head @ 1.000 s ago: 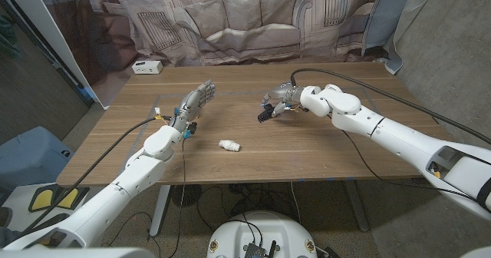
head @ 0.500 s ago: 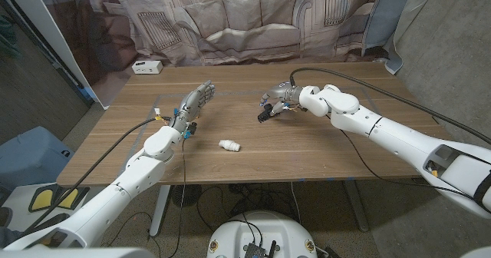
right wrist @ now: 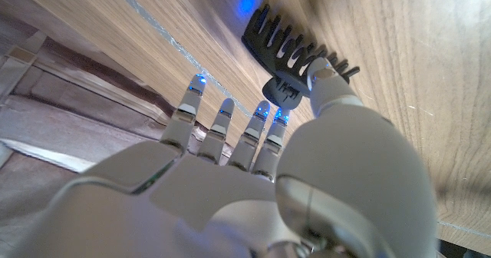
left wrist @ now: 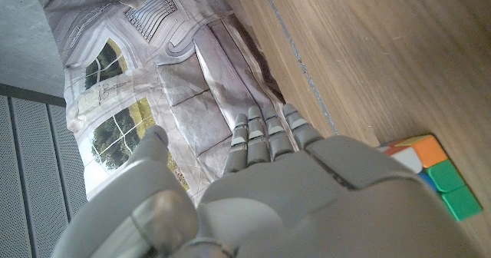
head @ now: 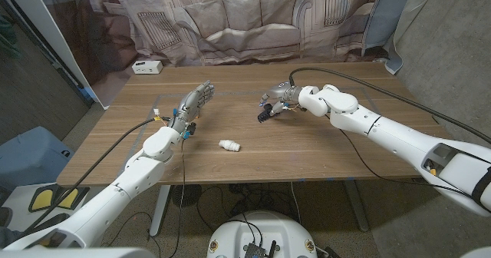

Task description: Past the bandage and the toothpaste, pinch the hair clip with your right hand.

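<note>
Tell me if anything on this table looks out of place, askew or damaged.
Nothing looks spilled or damaged. The right hand is part open at the black hair clip, which rests on the table by its fingertips. A small white object lies on its side mid-table. A colour cube sits by the left hand, and a white box sits at the table's far-left corner.

The left hand (left wrist: pixel 307 189), fingers straight and together, hangs beside a colourful puzzle cube (left wrist: pixel 433 177) on the wooden table (left wrist: pixel 383 51).

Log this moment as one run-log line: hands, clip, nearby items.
right hand: part open at black hair clip on table | left hand: open, idle | white toothpaste tube: untouched | colour cube: beside left hand
</note>
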